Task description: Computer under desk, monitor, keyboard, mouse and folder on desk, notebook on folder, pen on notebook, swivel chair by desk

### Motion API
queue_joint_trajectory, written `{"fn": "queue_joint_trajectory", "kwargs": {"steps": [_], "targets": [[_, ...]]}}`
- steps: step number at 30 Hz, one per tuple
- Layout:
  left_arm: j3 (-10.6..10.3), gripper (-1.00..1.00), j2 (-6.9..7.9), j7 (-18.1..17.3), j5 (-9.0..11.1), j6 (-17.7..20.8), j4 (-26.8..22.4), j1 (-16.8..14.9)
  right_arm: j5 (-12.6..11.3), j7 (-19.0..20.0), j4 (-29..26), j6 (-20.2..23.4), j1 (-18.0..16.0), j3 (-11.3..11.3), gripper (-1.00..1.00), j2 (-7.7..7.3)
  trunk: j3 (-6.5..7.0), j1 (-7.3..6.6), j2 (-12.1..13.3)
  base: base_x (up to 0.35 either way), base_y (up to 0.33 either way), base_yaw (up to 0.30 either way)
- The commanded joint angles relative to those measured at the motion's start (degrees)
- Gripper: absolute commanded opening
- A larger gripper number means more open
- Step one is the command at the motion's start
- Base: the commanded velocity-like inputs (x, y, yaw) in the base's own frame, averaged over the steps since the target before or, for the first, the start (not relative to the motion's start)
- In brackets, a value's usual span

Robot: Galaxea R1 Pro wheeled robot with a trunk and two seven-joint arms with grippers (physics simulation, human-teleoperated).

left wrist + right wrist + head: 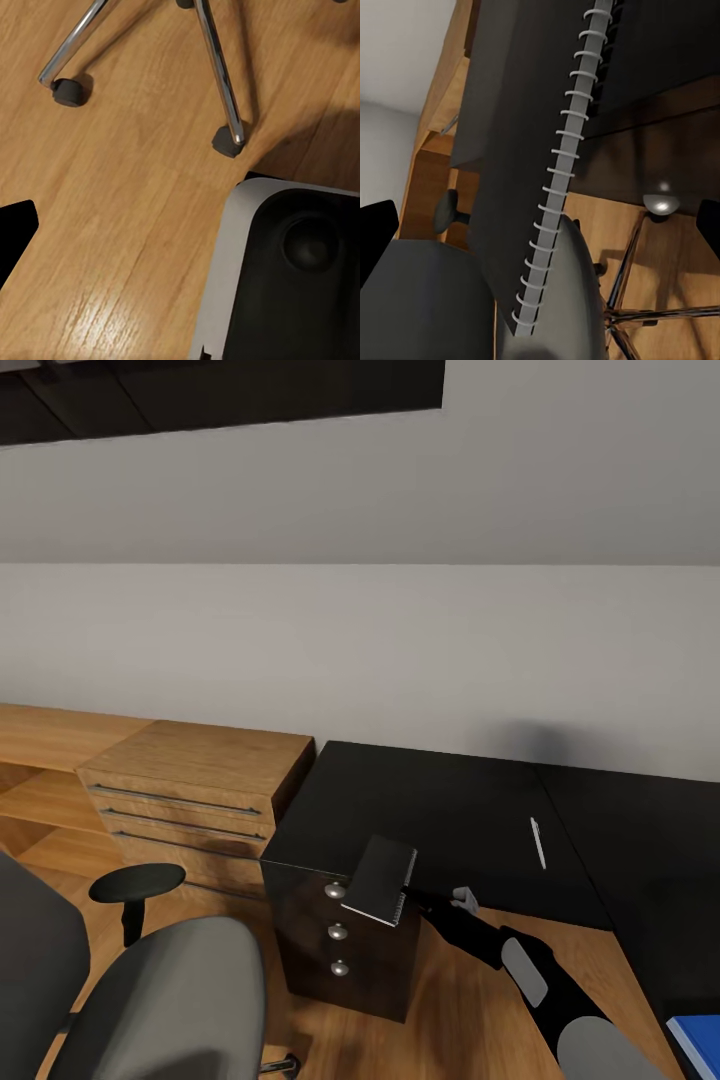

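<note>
My right gripper (414,897) is open at the dark spiral-bound notebook (381,880), which hangs tilted over the front corner of the black desk (440,810). The right wrist view has the notebook (521,150) close up between the two black fingers (376,229). A white pen (538,843) lies on the desk top. A corner of the blue folder (700,1042) lies on the desk at the far right. The grey swivel chair (165,1000) stands low on the left. My left gripper (180,240) hangs open over the floor by the chair's chrome legs (221,82).
A light-wood cabinet (195,785) with drawers stands left of the desk against the white wall. The desk's black drawer unit (340,935) with silver knobs is below the notebook. The robot's grey and black base (292,277) is on the wooden floor (127,225).
</note>
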Motion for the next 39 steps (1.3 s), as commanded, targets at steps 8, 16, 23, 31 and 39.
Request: {"fn": "queue_joint_trajectory", "kwargs": {"steps": [8,16,23,31,39], "targets": [[0.02,1.00,0.03,-0.45,0.60,0.04,-0.08,0.04,-0.34,0.04,0.11,0.13,-0.05,-0.07,1.00,0.10,-0.04,0.00,-0.02,0.000,0.000,0.000],[0.04,1.00,0.07,-0.44,0.61,0.05,-0.08,0.02,-0.32,0.06,0.14,0.04,-0.06,-0.07,1.00,0.10,-0.04,0.00,-0.02,0.000,0.000,0.000],[0.02,1.00,0.06,-0.40,0.61,0.06,-0.08,0.03,-0.29,-0.01,0.17,0.03,-0.05,-0.07,1.00,0.10,-0.04,0.00,-0.02,0.000,0.068,0.000],[0.03,1.00,0.01,-0.37,0.56,0.21,-0.08,0.02,-0.25,-0.02,0.20,0.03,-0.06,-0.07,1.00,0.09,-0.04,0.00,-0.02,0.000,0.032,0.000],[0.04,1.00,-0.01,-0.42,0.58,0.22,-0.08,0.02,-0.23,-0.10,0.22,0.03,-0.06,-0.07,1.00,0.09,-0.04,0.00,-0.02,0.000,0.006,0.000]]}}
